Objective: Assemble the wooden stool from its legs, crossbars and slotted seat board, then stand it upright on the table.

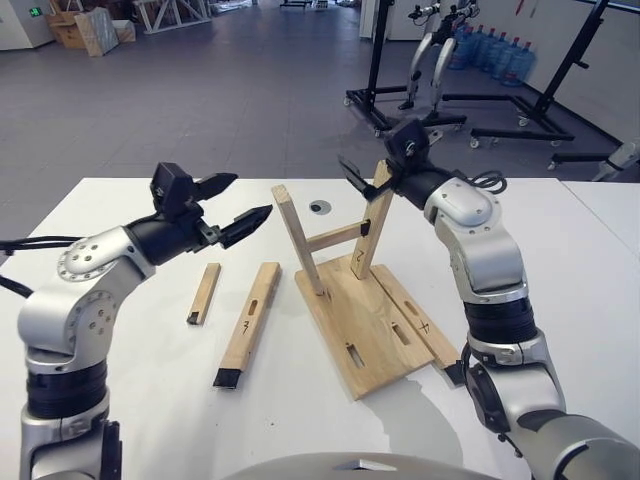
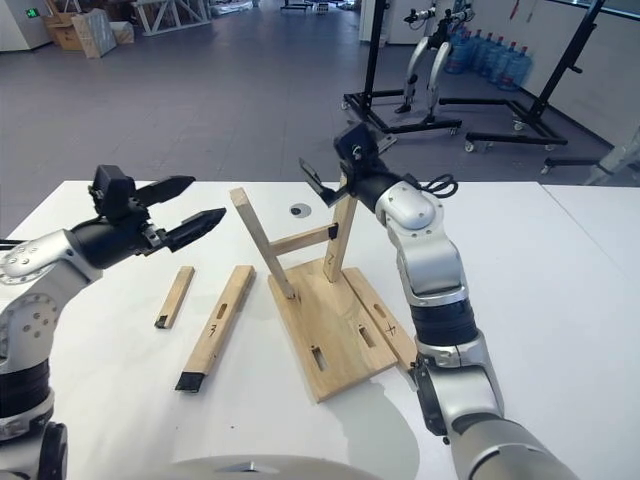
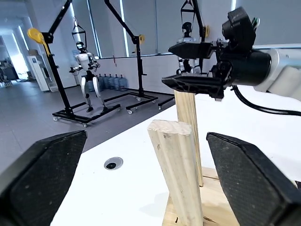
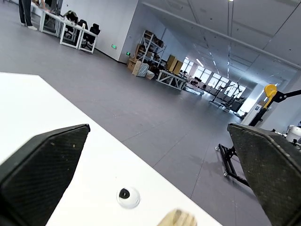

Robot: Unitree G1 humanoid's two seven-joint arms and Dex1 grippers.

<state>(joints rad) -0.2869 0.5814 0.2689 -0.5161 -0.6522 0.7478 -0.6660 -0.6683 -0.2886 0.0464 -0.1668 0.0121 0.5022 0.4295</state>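
The slotted seat board [image 1: 372,345] lies flat on the white table [image 1: 120,200]. Two legs stand tilted in its slots, the left leg [image 1: 299,240] and the right leg [image 1: 373,222], joined by a crossbar [image 1: 336,238]. My right gripper [image 1: 365,176] is open at the top of the right leg, both fingers clear of it. To the left of the left leg's top, my left gripper [image 1: 250,195] hovers open and holds nothing. A loose leg [image 1: 250,320] and a short crossbar [image 1: 204,292] lie left of the board. Another leg [image 1: 415,318] lies along its right edge.
A round cable hole [image 1: 320,207] sits in the table behind the stool parts. Beyond the far edge are grey floor, black stands [image 1: 520,95] and another robot [image 1: 430,60]. Bare table stretches far left and far right.
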